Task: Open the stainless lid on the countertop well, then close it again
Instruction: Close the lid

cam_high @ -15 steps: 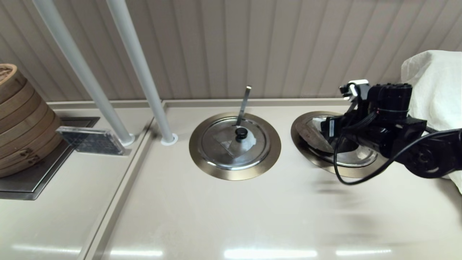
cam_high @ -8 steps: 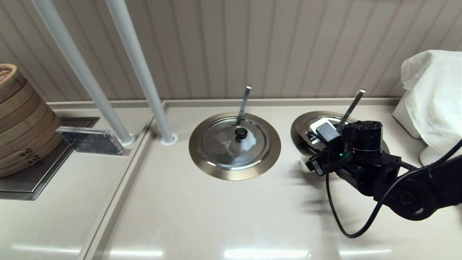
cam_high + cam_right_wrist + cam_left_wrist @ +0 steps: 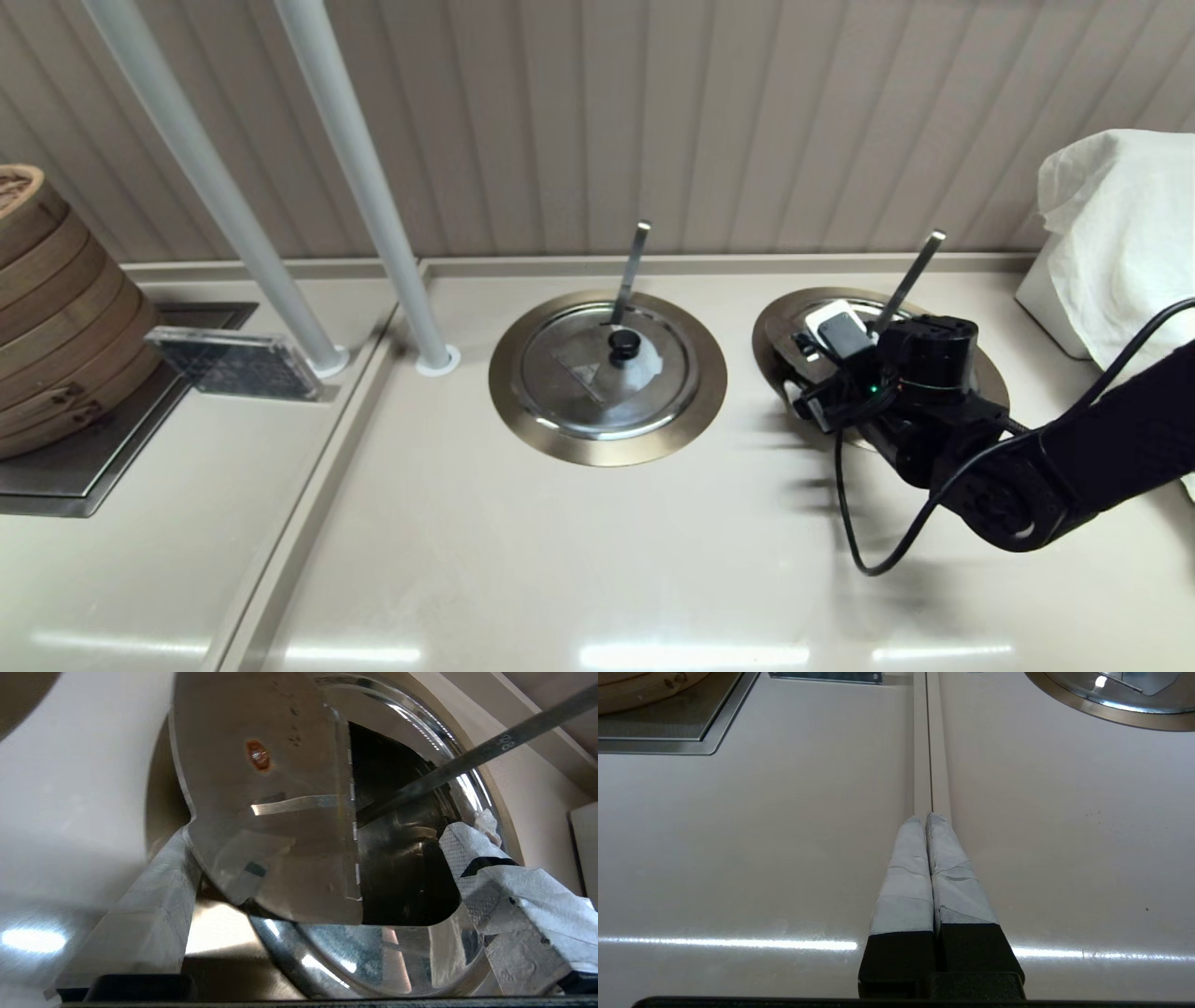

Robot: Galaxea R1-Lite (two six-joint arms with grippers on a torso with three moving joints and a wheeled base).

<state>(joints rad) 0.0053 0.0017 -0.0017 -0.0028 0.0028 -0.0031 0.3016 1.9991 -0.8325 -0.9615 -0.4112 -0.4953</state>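
Beige countertop (image 3: 560,560) against a ribbed wall, with two round wells set in it side by side. The countertop well (image 3: 770,341) of the task is the right-hand one, ringed in brushed bronze-grey metal. The stainless lid (image 3: 261,812) sits on it with its folding flap tilted up, so that the dark inside of the well shows past the hinge line. A flat steel utensil handle (image 3: 910,271) slants out of this opening toward the far right.

The right gripper (image 3: 317,858) hangs low over the near-left part of this well, jaws spread wide. One taped finger (image 3: 140,914) lies against the rim of the raised flap; the other is well apart, over the open half. Nothing is clamped between them.

The left gripper (image 3: 927,819) is parked to the near left above a seam in the counter, its taped fingers pressed together and empty.

Other things: the twin lid (image 3: 607,369) with a whitish patch, lying flat on the middle well; a stack of bamboo steamers (image 3: 56,308) at far left; two slanting grey poles (image 3: 345,159); a white cloth (image 3: 1120,233) at far right.
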